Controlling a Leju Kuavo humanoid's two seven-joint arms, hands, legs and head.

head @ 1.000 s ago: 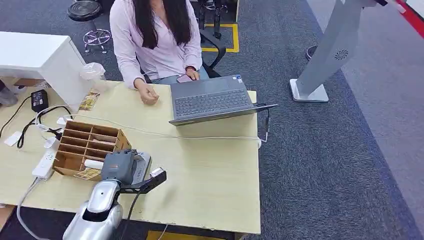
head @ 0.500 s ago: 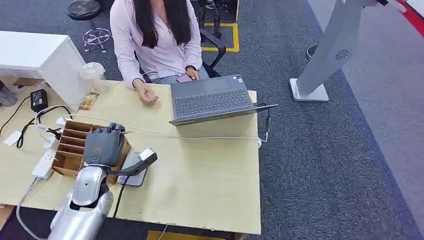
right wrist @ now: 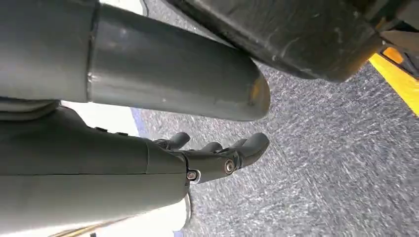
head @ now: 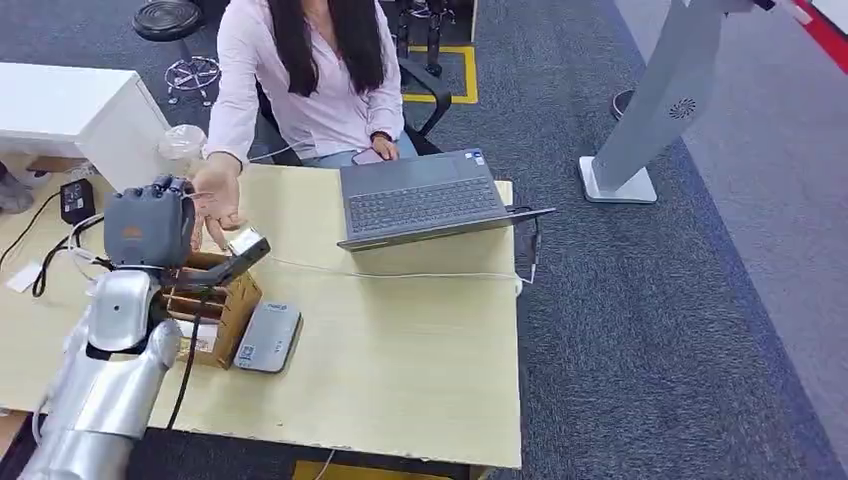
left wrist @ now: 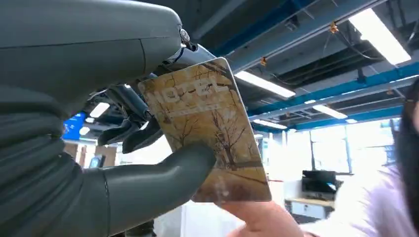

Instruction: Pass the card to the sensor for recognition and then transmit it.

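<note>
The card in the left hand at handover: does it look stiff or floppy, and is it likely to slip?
The card probably is stiff: it stands flat and unbent though the left hand pinches it at one side. It looks thin, so likely light. Its glossy printed face could be slippery, so it may slide once the person's hand pulls.

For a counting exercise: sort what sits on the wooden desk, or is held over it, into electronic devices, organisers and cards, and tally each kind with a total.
Electronic devices: 2 (laptop, sensor)
Organisers: 1 (cardboard box)
Cards: 1 (card, held by the left hand)
Total: 4
</note>
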